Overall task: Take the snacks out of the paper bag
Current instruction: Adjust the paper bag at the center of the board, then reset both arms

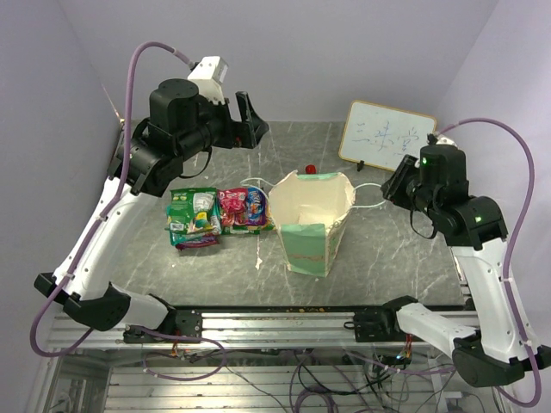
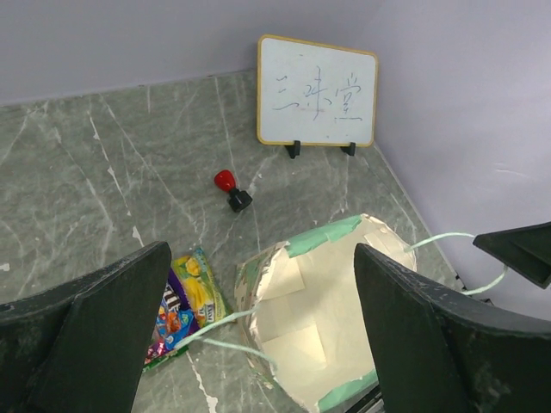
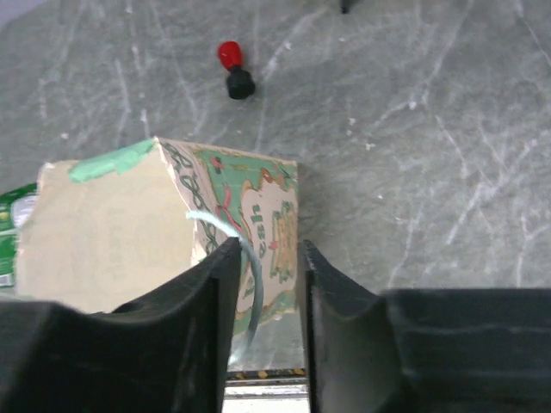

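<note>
Top external view: upright paper bag, mouth up, lies below wide-open left jaws; narrow right jaws straddle its cord handle

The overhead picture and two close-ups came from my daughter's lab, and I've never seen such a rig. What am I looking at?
The overhead picture looks down from behind two robot arms, left and right, bolted at the near edge of the table. The other two come from a camera on each wrist, so the dark shapes at the bottom are that arm's own fingers. On the table stands an open paper bag, with snack packets lying beside it and a small red knob and a white board behind. The left gripper hangs wide open above the bag, holding nothing. The right gripper has the bag's cord handle running between its nearly closed fingers; whether it pinches it is unclear.
</note>
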`<action>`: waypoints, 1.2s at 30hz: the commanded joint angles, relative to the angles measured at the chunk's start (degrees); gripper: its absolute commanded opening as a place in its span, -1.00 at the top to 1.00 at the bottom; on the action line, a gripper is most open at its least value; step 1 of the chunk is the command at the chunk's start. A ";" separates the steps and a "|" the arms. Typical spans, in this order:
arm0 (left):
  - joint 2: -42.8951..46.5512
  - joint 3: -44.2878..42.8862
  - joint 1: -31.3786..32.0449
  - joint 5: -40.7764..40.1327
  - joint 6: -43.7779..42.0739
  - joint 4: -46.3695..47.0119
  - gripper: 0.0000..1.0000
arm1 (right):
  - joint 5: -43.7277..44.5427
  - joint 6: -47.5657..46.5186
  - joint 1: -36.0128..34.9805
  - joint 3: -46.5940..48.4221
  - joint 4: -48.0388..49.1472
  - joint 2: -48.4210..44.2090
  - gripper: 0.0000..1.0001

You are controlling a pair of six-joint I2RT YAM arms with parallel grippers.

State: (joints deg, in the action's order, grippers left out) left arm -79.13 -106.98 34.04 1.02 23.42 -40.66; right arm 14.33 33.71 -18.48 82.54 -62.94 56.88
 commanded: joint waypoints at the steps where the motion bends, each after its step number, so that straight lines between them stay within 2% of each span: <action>1: 0.53 -2.42 -0.29 -2.55 -0.92 -1.39 -0.96 | -4.76 -1.87 0.15 5.07 3.34 2.52 0.28; 5: 0.91 -4.30 -0.29 -4.75 -1.80 -2.79 -0.96 | -6.58 -4.37 0.19 10.89 2.82 5.28 -0.10; 8: 0.63 -7.32 -0.29 -7.17 -3.10 -4.54 -0.96 | -5.29 -4.87 0.17 19.17 0.89 7.81 -0.64; 11: 0.47 -11.89 -0.34 -11.16 -3.92 -6.49 -0.96 | -2.81 -5.30 0.20 30.01 -3.29 11.43 -0.82; 13: 0.83 -14.64 -0.29 -13.43 -4.73 -6.47 -0.96 | -2.86 -8.13 0.15 37.28 -4.61 13.10 -0.86; 17: 2.62 -19.29 -0.29 -17.79 -6.38 -5.35 -0.96 | -0.17 -8.15 0.17 42.82 -2.79 12.07 -0.87; 19: 4.32 -19.97 -0.29 -19.89 -6.90 -3.77 -0.96 | 0.49 -7.00 0.17 42.61 0.12 9.87 -0.99; 22: 7.93 -18.36 -0.29 -24.07 -7.22 -0.30 -0.96 | 1.39 -5.90 0.11 39.50 7.30 5.61 -1.00; 25: 11.44 -16.12 -0.34 -27.39 -7.82 3.41 -0.96 | -3.21 -8.56 -0.31 36.84 12.61 3.14 -1.00; 30: 12.59 -17.51 -0.30 -31.39 -9.57 3.34 -0.96 | -1.77 -6.94 -0.26 43.91 8.35 7.84 -1.00; 36: 12.63 -18.26 -0.29 -32.75 -10.07 1.65 -0.96 | -0.48 -5.49 -0.27 41.70 9.23 8.07 -1.00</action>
State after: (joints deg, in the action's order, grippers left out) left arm -65.19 -125.51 34.04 -28.99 14.83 -38.52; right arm 12.64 26.98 -18.50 125.40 -54.04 63.94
